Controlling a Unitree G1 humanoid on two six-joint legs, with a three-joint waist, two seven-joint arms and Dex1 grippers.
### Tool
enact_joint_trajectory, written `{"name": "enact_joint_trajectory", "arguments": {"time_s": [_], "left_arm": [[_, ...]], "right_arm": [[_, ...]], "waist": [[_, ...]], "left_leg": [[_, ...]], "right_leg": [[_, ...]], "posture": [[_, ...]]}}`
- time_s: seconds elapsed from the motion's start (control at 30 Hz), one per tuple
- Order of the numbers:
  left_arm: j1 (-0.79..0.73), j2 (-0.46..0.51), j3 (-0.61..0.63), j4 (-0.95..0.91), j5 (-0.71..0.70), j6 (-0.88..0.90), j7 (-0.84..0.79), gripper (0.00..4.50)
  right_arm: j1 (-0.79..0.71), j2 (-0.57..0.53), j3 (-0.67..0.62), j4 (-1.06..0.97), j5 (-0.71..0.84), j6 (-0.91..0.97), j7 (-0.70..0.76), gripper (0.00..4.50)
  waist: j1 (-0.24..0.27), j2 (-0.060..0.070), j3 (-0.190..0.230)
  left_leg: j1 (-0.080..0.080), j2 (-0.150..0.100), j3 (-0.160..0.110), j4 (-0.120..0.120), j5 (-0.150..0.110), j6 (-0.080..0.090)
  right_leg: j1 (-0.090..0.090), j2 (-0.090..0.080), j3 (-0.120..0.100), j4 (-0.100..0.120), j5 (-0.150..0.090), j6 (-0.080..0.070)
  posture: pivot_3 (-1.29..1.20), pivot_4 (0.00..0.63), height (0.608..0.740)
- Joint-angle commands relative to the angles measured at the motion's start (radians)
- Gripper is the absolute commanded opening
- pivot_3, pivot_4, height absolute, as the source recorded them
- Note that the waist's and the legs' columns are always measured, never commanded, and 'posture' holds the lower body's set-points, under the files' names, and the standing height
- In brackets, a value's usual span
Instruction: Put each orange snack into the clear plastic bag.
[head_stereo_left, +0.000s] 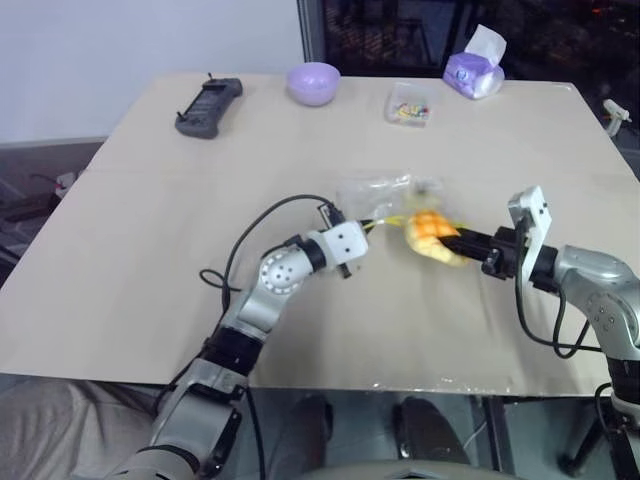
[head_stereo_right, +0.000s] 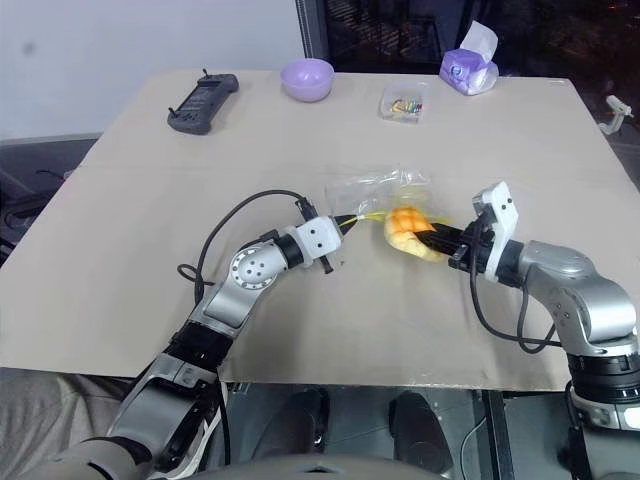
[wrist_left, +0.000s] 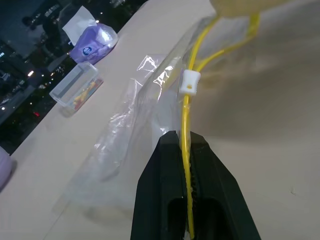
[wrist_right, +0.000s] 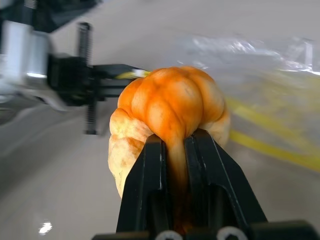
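Landmark: you can take the clear plastic bag (head_stereo_right: 375, 190) as the reference; it sits near the middle of the table (head_stereo_right: 120, 200), partly lifted at its mouth.
Left gripper: your left gripper (wrist_left: 186, 145) has its two black fingers pressed together on the yellow sealing strip (wrist_left: 187, 115) of the bag. The strip runs up between the fingers to a small white slider (wrist_left: 191, 81).
Right gripper: your right gripper (wrist_right: 174, 142) is pinching the orange snack (wrist_right: 172, 107); the bun is squeezed between the two fingers and bulges out past the tips.
Snack and bag: the snack is held in the air just at the open mouth of the bag, on its near side. You cannot tell if it is already a little inside.
Snack and left gripper: the snack is just beside the left fingertips, the yellow strip between them.
Beyond the bag: a small clear box (head_stereo_left: 408, 103), a lilac bowl (head_stereo_left: 313, 82) and a purple tissue pack (head_stereo_left: 473, 70) stand at the far edge, well apart from the bag.
Far-left of the bag: a dark handheld device (head_stereo_left: 208, 106) lies there.
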Motion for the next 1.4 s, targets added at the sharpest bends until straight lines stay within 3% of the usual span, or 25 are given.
{"name": "enact_joint_trajectory", "arguments": {"time_s": [0.03, 0.63, 1.03, 1.27, 1.4], "left_arm": [[-0.015, 0.002, 0.000, -0.020, 0.000, -0.013, 0.001, 0.00], [-0.023, 0.001, 0.000, -0.036, -0.015, -0.027, -0.026, 0.00], [-0.054, -0.010, -0.040, 0.006, -0.017, -0.109, -0.082, 0.00], [-0.083, -0.027, -0.055, 0.057, -0.014, -0.157, -0.095, 0.00], [-0.086, -0.033, -0.059, 0.070, -0.015, -0.173, -0.100, 0.00]], "right_arm": [[0.010, -0.001, -0.034, -0.031, 0.043, 0.004, 0.014, 0.20], [-0.059, 0.056, -0.015, 0.121, -0.021, -0.001, -0.108, 0.20], [-0.249, 0.130, 0.043, 0.269, -0.103, 0.111, -0.244, 0.20], [-0.362, 0.220, 0.038, 0.318, -0.083, 0.136, -0.238, 0.20], [-0.390, 0.251, 0.041, 0.384, -0.162, 0.048, -0.294, 0.20]], "waist": [[0.000, 0.000, 0.000], [-0.003, 0.000, 0.000], [-0.005, 0.000, 0.000], [-0.005, 0.000, 0.000], [-0.005, 0.000, 0.000]], "left_leg": [[0.000, 0.000, 0.000, 0.000, 0.000, 0.000], [0.000, 0.000, 0.000, 0.000, 0.000, 0.000], [0.000, 0.000, 0.001, 0.000, 0.000, 0.000], [0.000, 0.000, 0.000, 0.000, 0.000, 0.000], [0.000, 0.000, 0.000, 0.000, 0.000, 0.000]], "right_leg": [[0.000, 0.000, 0.000, 0.000, 0.000, 0.000], [0.000, 0.000, 0.000, 0.000, 0.000, 0.000], [0.000, 0.000, 0.001, 0.000, 0.000, 0.000], [-0.001, 0.000, 0.000, 0.000, 0.000, 0.000], [-0.001, 0.000, 0.000, 0.000, 0.000, 0.000]], "posture": [[0.00, 0.150, 0.740], [0.00, 0.150, 0.740], [0.00, 0.150, 0.740], [0.00, 0.150, 0.740], [0.00, 0.150, 0.740]]}}
